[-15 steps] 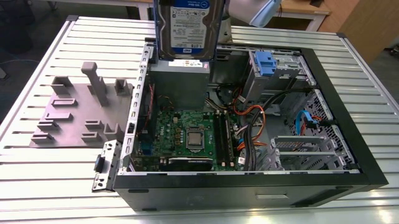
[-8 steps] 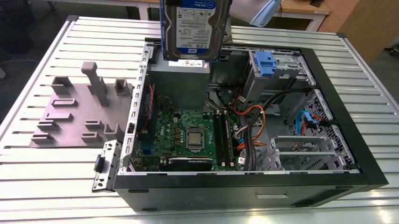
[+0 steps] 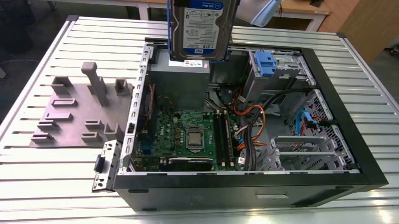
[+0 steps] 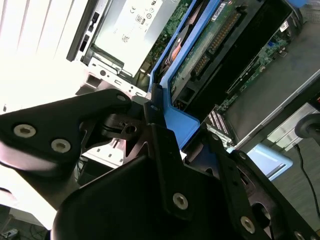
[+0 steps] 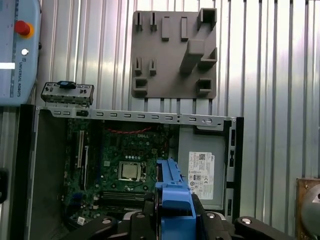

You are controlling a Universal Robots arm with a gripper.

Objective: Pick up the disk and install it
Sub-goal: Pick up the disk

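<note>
Fingers (image 4: pixel 162 145) clamped shut on the blue carrier end of the disk (image 3: pixel 201 29), one on either side of it. Disk hangs on edge, label towards the exterior view, held in the air above the power supply (image 3: pixel 181 84) end of the open computer case (image 3: pixel 249 186). Case lies on the slatted surface (image 3: pixel 56 177).

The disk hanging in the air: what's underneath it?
The open computer case, with the grey power supply and green circuit board below. The disk covers the power supply's far edge.
</note>
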